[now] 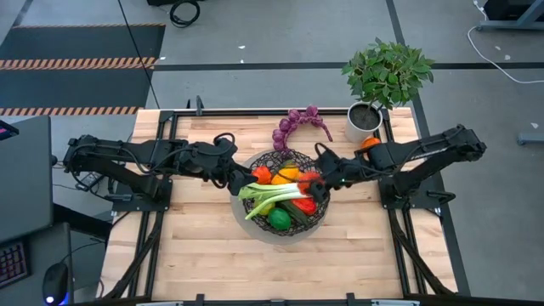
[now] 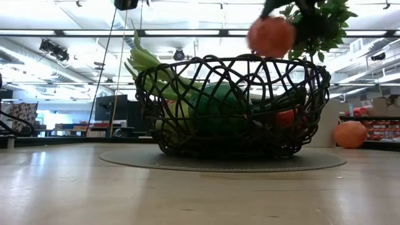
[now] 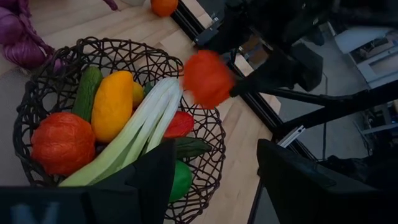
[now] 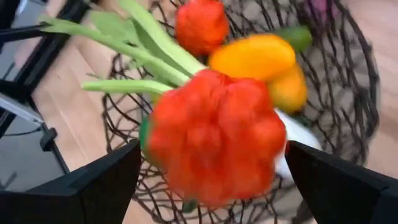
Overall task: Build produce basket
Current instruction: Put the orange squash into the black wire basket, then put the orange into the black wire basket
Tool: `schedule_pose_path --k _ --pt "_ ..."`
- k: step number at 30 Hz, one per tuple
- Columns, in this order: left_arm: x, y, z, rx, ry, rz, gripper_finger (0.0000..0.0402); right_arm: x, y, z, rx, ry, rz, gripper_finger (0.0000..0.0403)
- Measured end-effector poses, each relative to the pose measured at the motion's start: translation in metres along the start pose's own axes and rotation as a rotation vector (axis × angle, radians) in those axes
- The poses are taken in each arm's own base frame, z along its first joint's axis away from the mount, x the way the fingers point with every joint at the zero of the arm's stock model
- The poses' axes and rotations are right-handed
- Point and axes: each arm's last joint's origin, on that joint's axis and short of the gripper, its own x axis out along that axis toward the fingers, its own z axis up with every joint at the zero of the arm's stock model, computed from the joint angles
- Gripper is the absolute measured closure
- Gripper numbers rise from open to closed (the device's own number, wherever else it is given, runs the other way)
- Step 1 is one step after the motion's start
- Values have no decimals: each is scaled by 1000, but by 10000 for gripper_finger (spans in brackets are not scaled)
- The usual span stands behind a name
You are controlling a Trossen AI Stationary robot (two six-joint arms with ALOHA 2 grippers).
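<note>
Nearest the camera in the low view is the bare bench [image 2: 75, 187], then the basket [image 2: 231, 106] on its pale base, dead centre of the frame and already stuffed. Just above its rim at upper right hangs a red pepper [image 2: 270, 35], blurred.

That pepper sits right between the fingers of the right gripper [image 4: 214, 171], with the jaws spread wide either side of it. Whether they're actually pinching it or have just let go, I honestly can't tell. What matters for the next bit: the pepper is directly over the basket's right-hand side, so the drop is basically straight down, no sideways travel needed as far as I can judge.

Inside the basket: a leek [image 1: 272, 196] lying on a diagonal, long axis from lower left to the middle, plus an orange pepper [image 3: 63, 142], a yellow one [image 3: 112, 104], a cucumber [image 3: 86, 92] and something green low down.

The left gripper [image 1: 239, 181] hovers at the basket's left rim, fingers apart and holding nothing.

Further back, upper centre of the high view, the string of purple onions is on the bench, and an orange fruit [image 1: 369, 143] sits by the plant pot [image 1: 362, 121].
</note>
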Motion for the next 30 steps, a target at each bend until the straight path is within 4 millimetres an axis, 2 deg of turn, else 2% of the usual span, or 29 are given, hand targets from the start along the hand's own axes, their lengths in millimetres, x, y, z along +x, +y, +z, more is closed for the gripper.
schedule_pose_path --k 4,8,12,20,30 --pt "0 0 0 -1 0 0 170 1 0 1 4 -7 -5 3" --pt "0 0 0 -1 0 0 170 3 9 10 53 -98 80 3" --pt "0 0 0 -1 0 -1 170 5 11 11 56 -104 90 3" --pt "-1 -3 -4 8 13 -12 170 6 -4 0 37 34 -48 3" --pt "-1 -4 -5 17 16 -14 170 3 -22 -9 87 96 -253 5"
